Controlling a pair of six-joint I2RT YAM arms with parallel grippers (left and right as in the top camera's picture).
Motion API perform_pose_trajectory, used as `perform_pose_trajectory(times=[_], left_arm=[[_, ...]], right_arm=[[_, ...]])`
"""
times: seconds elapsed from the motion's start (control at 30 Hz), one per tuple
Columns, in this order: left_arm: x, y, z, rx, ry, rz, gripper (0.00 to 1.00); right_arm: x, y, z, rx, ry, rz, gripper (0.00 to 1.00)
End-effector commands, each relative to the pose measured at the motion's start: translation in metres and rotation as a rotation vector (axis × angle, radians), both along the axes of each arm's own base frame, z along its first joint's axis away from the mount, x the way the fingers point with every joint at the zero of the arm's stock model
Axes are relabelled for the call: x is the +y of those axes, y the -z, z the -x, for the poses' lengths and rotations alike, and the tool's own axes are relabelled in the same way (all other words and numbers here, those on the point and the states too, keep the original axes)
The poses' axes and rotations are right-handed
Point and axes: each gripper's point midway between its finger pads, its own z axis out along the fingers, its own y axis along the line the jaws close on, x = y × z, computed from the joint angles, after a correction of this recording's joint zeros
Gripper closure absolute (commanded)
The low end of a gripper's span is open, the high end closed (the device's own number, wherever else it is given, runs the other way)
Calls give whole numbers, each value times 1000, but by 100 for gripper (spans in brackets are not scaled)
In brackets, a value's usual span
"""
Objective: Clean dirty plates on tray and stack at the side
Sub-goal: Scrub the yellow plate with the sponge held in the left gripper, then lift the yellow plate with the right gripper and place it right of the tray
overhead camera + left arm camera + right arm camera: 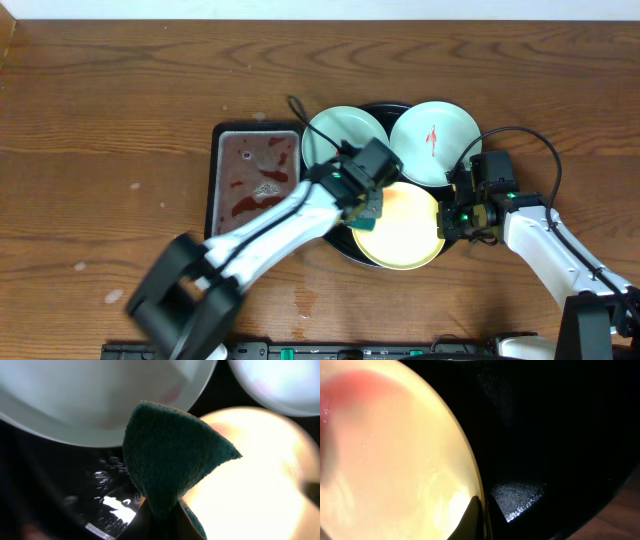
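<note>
The round black tray (pixel 350 250) holds three plates. A mint plate (pixel 338 132) lies at its back left. A white plate (pixel 440 140), with a red sauce smear, lies at its back right. The pale yellow plate (pixel 405 232) lies at the front. My left gripper (pixel 367 215) is shut on a dark green sponge (pixel 170 460) at the yellow plate's left edge (pixel 260 470). My right gripper (pixel 447 218) is shut on the yellow plate's right rim (pixel 472 505). A faint pink smear shows on that plate in the right wrist view (pixel 350 390).
A rectangular metal pan (pixel 255 180) with red stains sits left of the tray. Brown wood-grain tabletop (pixel 120 120) spreads to the left and behind. A black cable (pixel 535 150) loops over the right arm.
</note>
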Motion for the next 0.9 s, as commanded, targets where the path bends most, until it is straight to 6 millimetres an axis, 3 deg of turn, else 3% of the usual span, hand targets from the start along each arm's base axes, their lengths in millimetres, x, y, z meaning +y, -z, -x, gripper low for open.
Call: perform_pose_trajectory(times=[0.0, 0.17, 0.5, 0.63, 0.87], left_arm=[[13, -46, -1, -103, 52, 26, 93], [49, -68, 3, -101, 12, 6, 93], [128, -62, -23, -72, -29, -106, 93], [156, -61, -33, -61, -100, -118, 93], [192, -60, -42, -54, -155, -144, 93]], right_arm=[[-3, 4, 3, 13, -1, 25, 99], [5, 1, -1, -6, -19, -20, 98], [18, -10, -11, -48, -36, -93, 99], [16, -27, -22, -106, -32, -79, 99], [-8, -70, -47, -248, 15, 69, 99]])
